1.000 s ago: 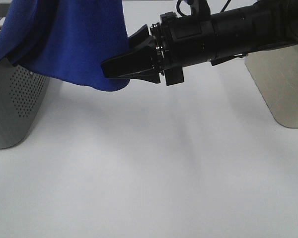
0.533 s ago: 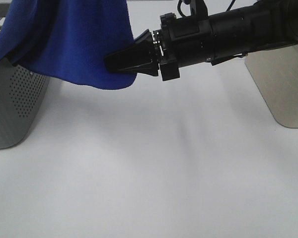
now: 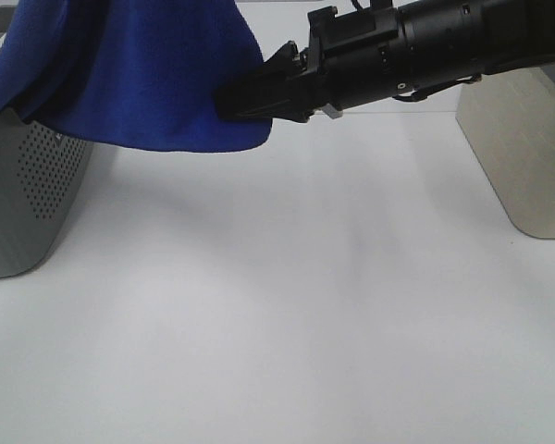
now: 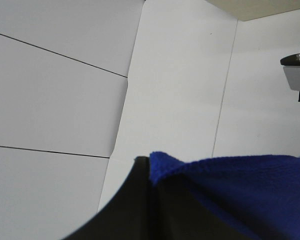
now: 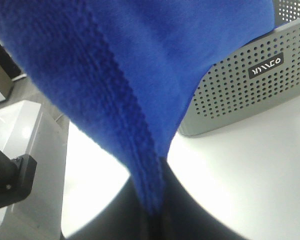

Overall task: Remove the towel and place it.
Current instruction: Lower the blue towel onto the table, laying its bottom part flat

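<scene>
Exterior high view: the right hand reaches in from the right, across the middle, with its black fingers pressed together on the right-hand edge of the towel. The royal-blue cloth hangs down from above the top of the frame. Its left part is draped over the top corner of the perforated grey basket, and its lower hem is clear of the white counter. So the towel sits left of the hand, with only its border caught between the fingertips.

The right wrist view confirms the grip. The stitched edge runs straight down into the closed fingers, with the basket and its small logo plate just behind.

In the left wrist view, the left hand is also pinched shut on a folded blue edge. The cloth falls away to one side of it, and white wall panels fill the background. This hand is out of sight in the high view.

Now the change. A second ago the right hand stood spread open just beside the hem, lower in the frame. Half a second ago it had closed on the cloth. Since then the hand and the right arm have shifted a little. The hem's low, rounded corner has been drawn up and to the right, so the bottom edge now runs flatter. The basket and the smooth grey box on the right have not moved.
</scene>
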{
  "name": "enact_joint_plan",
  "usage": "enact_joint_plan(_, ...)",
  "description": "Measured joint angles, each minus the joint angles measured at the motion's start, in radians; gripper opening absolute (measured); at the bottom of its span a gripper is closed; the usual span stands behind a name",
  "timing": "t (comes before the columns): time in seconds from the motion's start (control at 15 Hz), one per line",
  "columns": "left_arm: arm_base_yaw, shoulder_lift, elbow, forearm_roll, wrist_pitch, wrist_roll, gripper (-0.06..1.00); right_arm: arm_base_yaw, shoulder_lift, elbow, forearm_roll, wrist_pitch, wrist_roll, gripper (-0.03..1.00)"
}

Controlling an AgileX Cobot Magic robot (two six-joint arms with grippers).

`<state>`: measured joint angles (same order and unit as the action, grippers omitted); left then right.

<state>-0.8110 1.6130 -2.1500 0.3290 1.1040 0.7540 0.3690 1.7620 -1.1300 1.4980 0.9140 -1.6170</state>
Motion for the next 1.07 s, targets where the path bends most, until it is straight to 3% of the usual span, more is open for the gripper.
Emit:
enact_joint_plan(0.13, 0.0, 0.011, 0.0, -0.03, -0.018, 0.0, 0.0, 0.0, -0.032, -0.001, -0.104, -0.058, 0.102, 0.02)
enact_joint_plan(0.2, 0.0, 0.028, 0.0, -0.044, -0.031, 0.0, 0.0, 0.0, -0.05, -0.019, -0.192, -0.099, 0.208, 0.02)
enact_joint_plan(0.4, 0.0, 0.074, 0.0, -0.017, -0.082, -0.028, 0.0, 0.0, -0.097, -0.139, -0.592, -0.114, 0.617, 0.02)
enact_joint_plan(0.47, 0.0, 0.08, 0.0, 0.028, -0.147, -0.105, 0.0, 0.0, -0.124, -0.243, -0.837, -0.084, 0.925, 0.02)
enact_joint_plan(0.53, 0.0, 0.082, 0.0, 0.044, -0.171, -0.143, 0.0, 0.0, -0.134, -0.311, -0.962, -0.059, 1.064, 0.02)
enact_joint_plan(0.6, 0.0, 0.083, 0.0, 0.057, -0.181, -0.16, 0.0, 0.0, -0.136, -0.34, -1.012, -0.046, 1.111, 0.02)
enact_joint_plan(0.8, 0.015, 0.095, 0.0, 0.128, -0.268, -0.229, 0.0, 0.0, -0.141, -0.56, -1.349, 0.062, 1.342, 0.02)
enact_joint_plan(0.93, 0.061, 0.1, 0.0, 0.106, -0.395, -0.237, 0.0, 0.0, -0.141, -0.689, -1.498, 0.072, 1.405, 0.02)
enact_joint_plan(1.07, 0.123, 0.101, 0.0, 0.03, -0.505, -0.239, 0.0, 0.0, -0.141, -0.809, -1.585, 0.072, 1.427, 0.02)
